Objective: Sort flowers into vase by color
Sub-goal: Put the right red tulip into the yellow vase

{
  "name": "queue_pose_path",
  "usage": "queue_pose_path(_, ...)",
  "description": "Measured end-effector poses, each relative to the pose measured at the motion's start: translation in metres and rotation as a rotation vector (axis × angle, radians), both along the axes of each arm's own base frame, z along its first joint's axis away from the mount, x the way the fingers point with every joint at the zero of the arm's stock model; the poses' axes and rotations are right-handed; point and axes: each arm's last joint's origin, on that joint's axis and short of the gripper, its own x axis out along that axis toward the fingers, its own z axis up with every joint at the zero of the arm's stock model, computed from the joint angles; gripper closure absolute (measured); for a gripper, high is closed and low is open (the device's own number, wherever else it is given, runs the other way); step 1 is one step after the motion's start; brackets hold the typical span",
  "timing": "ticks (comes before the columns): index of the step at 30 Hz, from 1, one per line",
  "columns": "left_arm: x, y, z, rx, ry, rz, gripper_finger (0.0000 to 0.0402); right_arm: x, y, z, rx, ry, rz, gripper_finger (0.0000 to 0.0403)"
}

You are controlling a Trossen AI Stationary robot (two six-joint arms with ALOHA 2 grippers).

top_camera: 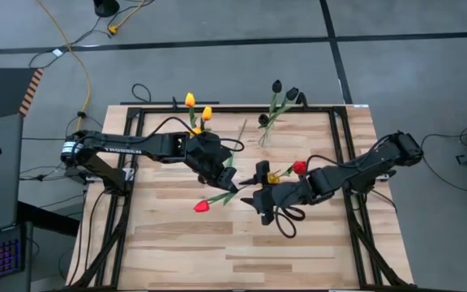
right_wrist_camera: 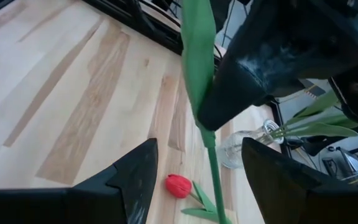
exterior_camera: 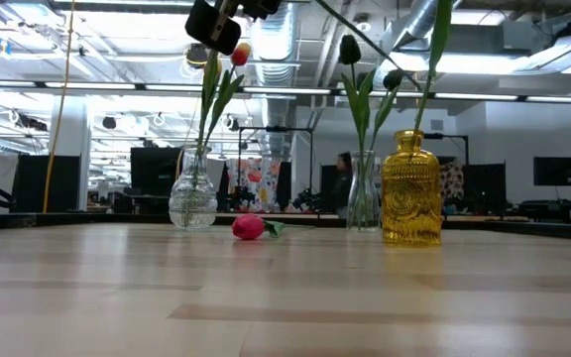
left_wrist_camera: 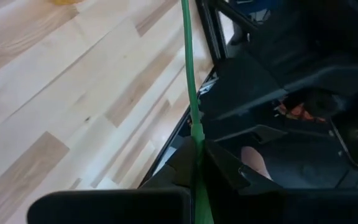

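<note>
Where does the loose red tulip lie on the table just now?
In the high view, the red tulip lies flat on the wooden table near its middle, just below the left gripper, apart from the vases.

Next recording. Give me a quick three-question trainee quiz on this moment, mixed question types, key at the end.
1. True or false: the left hand is shut on a green stem.
2. Where is the loose red tulip? A) hanging from the right hand; B) lying flat on the table; C) held upright by the left hand.
3. Fill in: the right hand's jaws stand ____, with nothing gripped between them.

Key: 1 true; 2 B; 3 open.
</note>
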Motion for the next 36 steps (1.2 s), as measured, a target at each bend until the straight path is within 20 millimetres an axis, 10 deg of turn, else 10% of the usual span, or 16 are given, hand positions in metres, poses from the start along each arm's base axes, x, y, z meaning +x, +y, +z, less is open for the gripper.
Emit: queue_pose_path(36,0.0002,0.0001,0.0002,0.031,-0.018,-0.017,0.0395,0.0011,-0.0062,-0.0017,-0.008,0.02,-0.017,0.0333)
